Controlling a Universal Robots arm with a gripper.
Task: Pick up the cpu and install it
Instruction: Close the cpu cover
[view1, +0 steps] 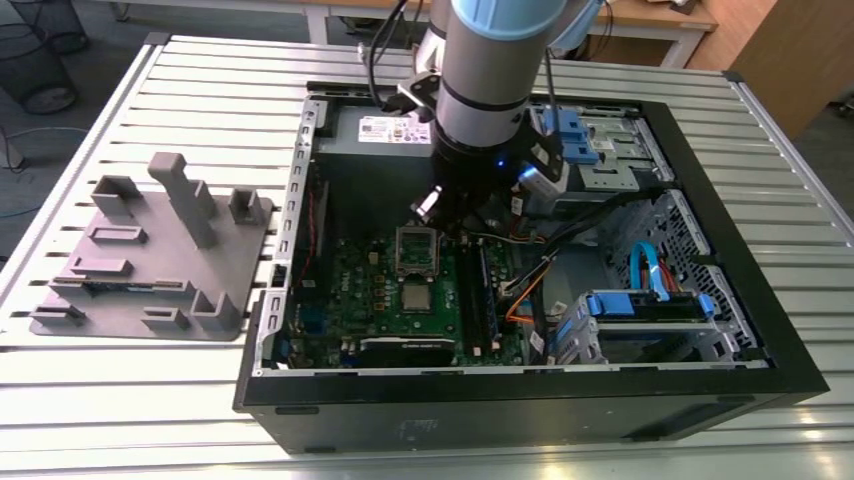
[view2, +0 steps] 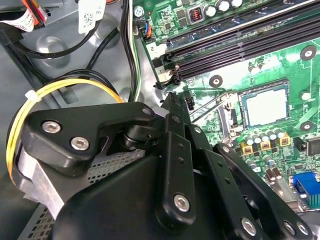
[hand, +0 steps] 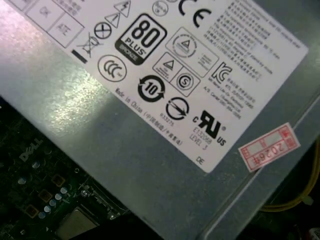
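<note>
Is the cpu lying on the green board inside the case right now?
Yes: in the exterior view the cpu lies flat on the green board, apart from the gripper.

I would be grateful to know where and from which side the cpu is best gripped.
The cpu lies flat in the dark socket frame on the green board, its silvery top facing up. I would come straight down from above and pinch two opposite edges; the frame hugs them closely, so little edge may be free.
</note>
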